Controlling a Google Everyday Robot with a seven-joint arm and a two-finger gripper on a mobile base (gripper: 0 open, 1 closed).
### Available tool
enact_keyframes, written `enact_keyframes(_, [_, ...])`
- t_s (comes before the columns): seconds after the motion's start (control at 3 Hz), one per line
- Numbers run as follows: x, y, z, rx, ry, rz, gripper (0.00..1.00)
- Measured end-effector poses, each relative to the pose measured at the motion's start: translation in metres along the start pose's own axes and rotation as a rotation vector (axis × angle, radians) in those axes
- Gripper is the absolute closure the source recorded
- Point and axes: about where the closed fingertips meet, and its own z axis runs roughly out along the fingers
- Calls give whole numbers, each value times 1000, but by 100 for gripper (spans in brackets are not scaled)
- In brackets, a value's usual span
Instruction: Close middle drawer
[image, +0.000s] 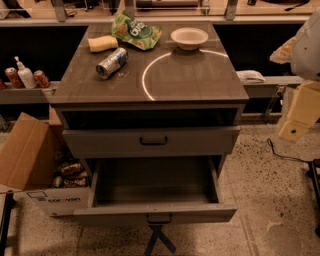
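Note:
The middle drawer (155, 214) of the grey cabinet is pulled far out toward me. Its plain grey box interior (156, 180) shows nothing inside, and a small dark bar handle (159, 218) sits at the centre of its flat front. Above it, the top drawer front (150, 142) with its own dark handle stands slightly out, leaving a dark gap under the countertop. My gripper (296, 126) hangs with the pale arm at the right edge of the view, well right of the cabinet, above the floor and apart from the drawer.
On the countertop (200, 80) lie a can (112, 62), a yellow sponge (102, 43), a green chip bag (136, 31) and a white bowl (189, 37). An open cardboard box (30, 160) stands on the floor to the left. A dark blue X mark (159, 241) is on the floor below the drawer.

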Motion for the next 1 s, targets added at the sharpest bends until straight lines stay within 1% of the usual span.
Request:
enact_keyframes(0.33, [0, 0, 0, 0, 0, 0, 0])
enact_keyframes(0.67, [10, 10, 21, -26, -32, 43, 0])
enact_keyframes(1.0, [26, 41, 74, -71, -112, 154, 0])
